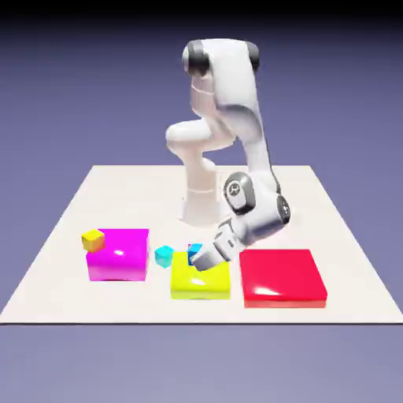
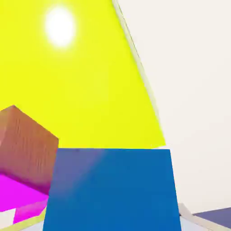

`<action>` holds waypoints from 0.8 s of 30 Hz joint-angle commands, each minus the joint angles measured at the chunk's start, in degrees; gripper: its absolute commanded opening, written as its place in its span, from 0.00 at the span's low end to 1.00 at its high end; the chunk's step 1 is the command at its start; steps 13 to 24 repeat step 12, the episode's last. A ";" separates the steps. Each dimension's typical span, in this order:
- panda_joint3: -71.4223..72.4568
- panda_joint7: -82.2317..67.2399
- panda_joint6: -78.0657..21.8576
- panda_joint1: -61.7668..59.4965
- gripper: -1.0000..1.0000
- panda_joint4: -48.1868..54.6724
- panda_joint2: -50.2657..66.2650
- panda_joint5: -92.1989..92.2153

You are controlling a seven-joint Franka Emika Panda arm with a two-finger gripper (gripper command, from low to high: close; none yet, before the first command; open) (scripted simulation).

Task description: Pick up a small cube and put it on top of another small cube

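Exterior view: the yellow block (image 1: pixel 201 282) on the pale tabletop (image 1: pixel 118 305) serves as the landmark. The hand (image 1: pixel 197 258) is located at the rear part of the yellow block, tilted, with the arm (image 1: pixel 234 86) descending to it from behind. The blue cube (image 1: pixel 194 249) is located at the rear edge of the yellow block, partly hidden by the hand. Whether the cube touches the block cannot be determined. The cyan cube (image 1: pixel 164 256) is located just beside the yellow block, toward the exterior view's left. The magenta block (image 1: pixel 120 256) is located farther out on that same side, with the yellow-orange cube (image 1: pixel 93 240) at its outer edge. The red block (image 1: pixel 282 277) is located near the yellow block, toward the exterior view's right.

Hand view: the hand is clamped on the blue cube, which fills the space between the fingertips. The brownish cube (image 2: pixel 29 153) appears partly in frame, overlapping the yellow block in the picture; its supporting surface cannot be determined.
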 commanded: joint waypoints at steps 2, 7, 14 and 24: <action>4.16 -0.97 -2.77 -1.44 0.00 -2.74 -2.99 0.31; 5.50 3.60 1.25 -5.27 0.00 -8.70 -4.37 -4.08; 6.49 2.33 -1.61 -4.35 1.00 -7.15 -5.77 -2.14; 6.49 2.33 -1.61 -4.35 1.00 -7.15 -5.77 -2.14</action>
